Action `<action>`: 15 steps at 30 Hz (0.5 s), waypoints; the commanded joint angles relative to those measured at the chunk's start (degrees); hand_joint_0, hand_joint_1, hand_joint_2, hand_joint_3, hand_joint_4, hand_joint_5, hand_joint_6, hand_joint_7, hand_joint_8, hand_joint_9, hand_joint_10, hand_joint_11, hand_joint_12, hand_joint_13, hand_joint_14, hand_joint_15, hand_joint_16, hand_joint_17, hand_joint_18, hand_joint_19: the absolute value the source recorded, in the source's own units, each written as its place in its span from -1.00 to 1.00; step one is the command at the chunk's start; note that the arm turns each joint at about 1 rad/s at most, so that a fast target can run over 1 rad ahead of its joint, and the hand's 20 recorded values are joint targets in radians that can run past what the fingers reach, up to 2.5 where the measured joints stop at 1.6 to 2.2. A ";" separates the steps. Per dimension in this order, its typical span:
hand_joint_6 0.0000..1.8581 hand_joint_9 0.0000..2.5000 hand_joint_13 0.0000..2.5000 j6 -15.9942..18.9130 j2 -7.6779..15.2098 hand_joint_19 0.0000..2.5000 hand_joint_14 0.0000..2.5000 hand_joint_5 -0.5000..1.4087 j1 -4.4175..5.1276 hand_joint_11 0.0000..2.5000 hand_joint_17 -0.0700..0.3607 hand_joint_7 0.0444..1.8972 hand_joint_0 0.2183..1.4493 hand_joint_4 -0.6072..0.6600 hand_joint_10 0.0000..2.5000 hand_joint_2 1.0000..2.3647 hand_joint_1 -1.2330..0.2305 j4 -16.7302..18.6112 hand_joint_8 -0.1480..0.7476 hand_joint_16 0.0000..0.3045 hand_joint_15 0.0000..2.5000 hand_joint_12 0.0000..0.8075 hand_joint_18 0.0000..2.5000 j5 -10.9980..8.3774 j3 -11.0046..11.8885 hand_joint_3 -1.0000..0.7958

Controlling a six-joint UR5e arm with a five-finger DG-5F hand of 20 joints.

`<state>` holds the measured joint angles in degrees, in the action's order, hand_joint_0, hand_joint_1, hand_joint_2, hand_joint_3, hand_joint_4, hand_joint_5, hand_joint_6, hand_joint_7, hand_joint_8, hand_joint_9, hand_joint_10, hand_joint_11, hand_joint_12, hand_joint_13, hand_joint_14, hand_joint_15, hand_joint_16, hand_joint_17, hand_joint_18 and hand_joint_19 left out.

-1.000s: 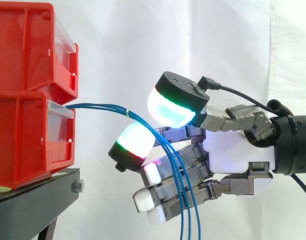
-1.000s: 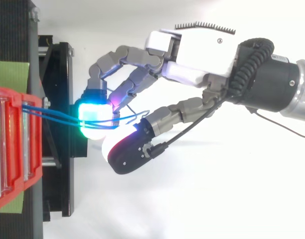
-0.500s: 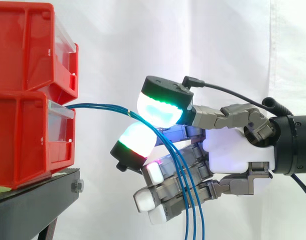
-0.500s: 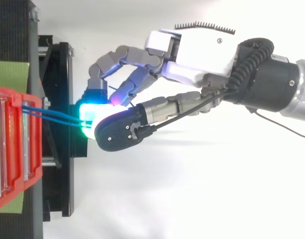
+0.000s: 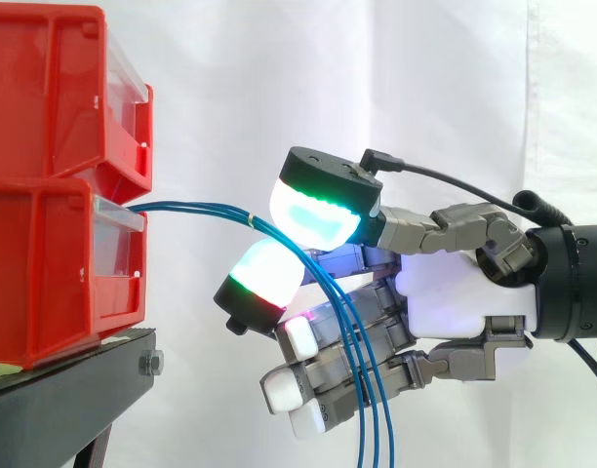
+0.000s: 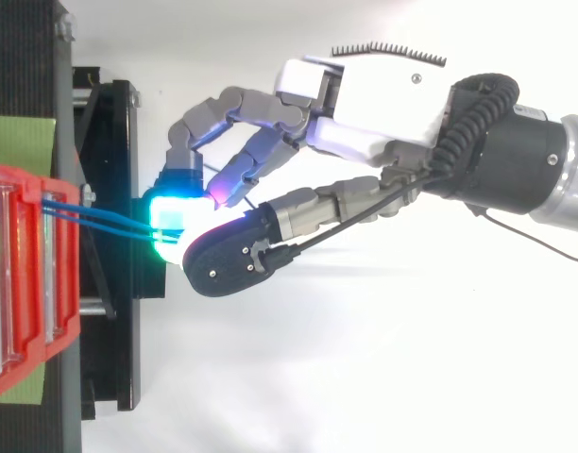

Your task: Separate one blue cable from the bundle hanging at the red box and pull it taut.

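Blue cables (image 5: 181, 206) from red box (image 5: 55, 263), hand (image 5: 455, 302) curled round them, thumb above.

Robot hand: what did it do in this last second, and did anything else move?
The robot hand swung its thumb toward the red bins and down over the blue cables, pinching them against a glowing finger pad. In the top view the thumb now covers the cable loop seen earlier. The bins and black stand stayed put; the hanging cable ends shifted slightly away from the bins.
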<state>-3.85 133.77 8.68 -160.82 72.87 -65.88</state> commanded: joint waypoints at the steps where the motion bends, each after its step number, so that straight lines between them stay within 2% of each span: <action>1: 0.00 -0.21 -0.29 -0.02 0.00 -0.58 -0.99 -0.69 0.11 -0.34 -0.29 0.02 -0.28 0.02 -0.98 -0.99 -0.23 0.07 -0.02 -0.76 -0.61 -0.22 -0.48 -0.01 -0.04 -0.33; 7: 0.03 -0.21 -0.29 -0.02 0.00 -0.59 -0.99 -0.70 0.11 -0.32 -0.29 0.12 -0.17 -0.13 -0.98 -0.98 -0.35 0.07 -0.04 -0.76 -0.61 -0.22 -0.48 -0.18 0.05 -0.24; 13: 0.03 -0.22 -0.30 -0.02 0.00 -0.59 -0.99 -0.70 0.29 -0.32 -0.30 0.10 -0.04 -0.13 -0.98 -1.00 -0.46 0.07 -0.07 -0.77 -0.61 -0.26 -0.50 -0.18 0.05 -0.44; 15: 0.02 -0.20 -0.30 -0.02 0.00 -0.61 -0.99 -0.69 0.29 -0.31 -0.30 0.11 -0.05 -0.13 -0.98 -1.00 -0.49 0.07 -0.08 -0.77 -0.61 -0.27 -0.49 -0.18 -0.04 -0.44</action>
<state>-3.86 133.77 8.91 -160.79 72.67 -65.89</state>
